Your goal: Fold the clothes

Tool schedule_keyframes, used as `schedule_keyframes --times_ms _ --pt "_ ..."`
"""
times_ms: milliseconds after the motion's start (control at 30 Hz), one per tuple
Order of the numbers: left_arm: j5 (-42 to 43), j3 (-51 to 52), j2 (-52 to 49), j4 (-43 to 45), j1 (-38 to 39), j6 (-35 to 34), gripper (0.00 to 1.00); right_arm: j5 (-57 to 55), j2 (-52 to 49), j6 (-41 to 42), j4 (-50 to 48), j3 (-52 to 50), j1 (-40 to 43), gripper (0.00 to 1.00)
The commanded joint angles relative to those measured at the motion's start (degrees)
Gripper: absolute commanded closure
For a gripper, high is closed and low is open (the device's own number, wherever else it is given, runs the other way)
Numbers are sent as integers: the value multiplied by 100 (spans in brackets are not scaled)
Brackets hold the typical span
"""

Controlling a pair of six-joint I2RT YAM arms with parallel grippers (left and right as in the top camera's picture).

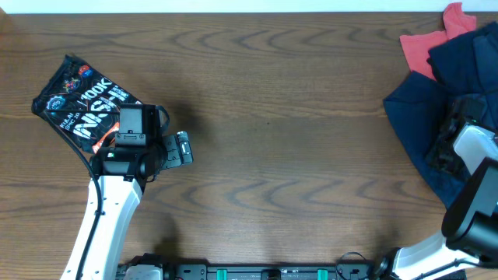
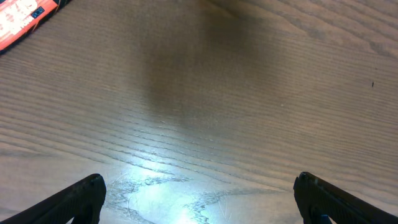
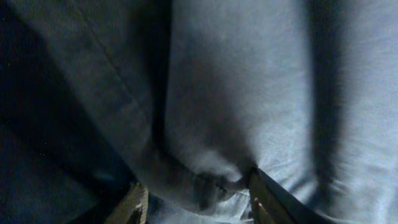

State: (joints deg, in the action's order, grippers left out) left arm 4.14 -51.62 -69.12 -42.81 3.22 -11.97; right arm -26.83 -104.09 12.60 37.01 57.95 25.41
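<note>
A folded black garment with white and orange print (image 1: pixel 82 101) lies at the far left of the table, and its edge shows in the left wrist view (image 2: pixel 22 15). My left gripper (image 1: pixel 183 148) is open and empty just right of it, over bare wood (image 2: pixel 198 183). A crumpled navy garment (image 1: pixel 416 109) lies at the right edge. My right gripper (image 1: pixel 446 152) is down in it, and its fingers (image 3: pixel 198 186) are closing around a bunched fold of the navy cloth (image 3: pixel 217 93). A red garment (image 1: pixel 428 43) lies partly under the navy one.
The wooden table (image 1: pixel 280 117) stretches between the two arms. The clothes pile runs off the right edge of the overhead view. The table's far edge is at the top.
</note>
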Motion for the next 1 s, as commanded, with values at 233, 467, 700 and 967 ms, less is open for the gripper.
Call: schedule_keyframes --times_ms 233,467,700,967 --pt "-7 -133 4 0 22 52 2 -129 105 216 173 79 46 99" --pt "-7 -133 4 2 22 52 2 -149 922 190 302 179 52 92" --pt "-7 -133 4 0 22 50 2 94 1045 151 286 157 52 85" --pt "-4 -133 4 -2 22 50 2 264 579 151 284 151 50 73"
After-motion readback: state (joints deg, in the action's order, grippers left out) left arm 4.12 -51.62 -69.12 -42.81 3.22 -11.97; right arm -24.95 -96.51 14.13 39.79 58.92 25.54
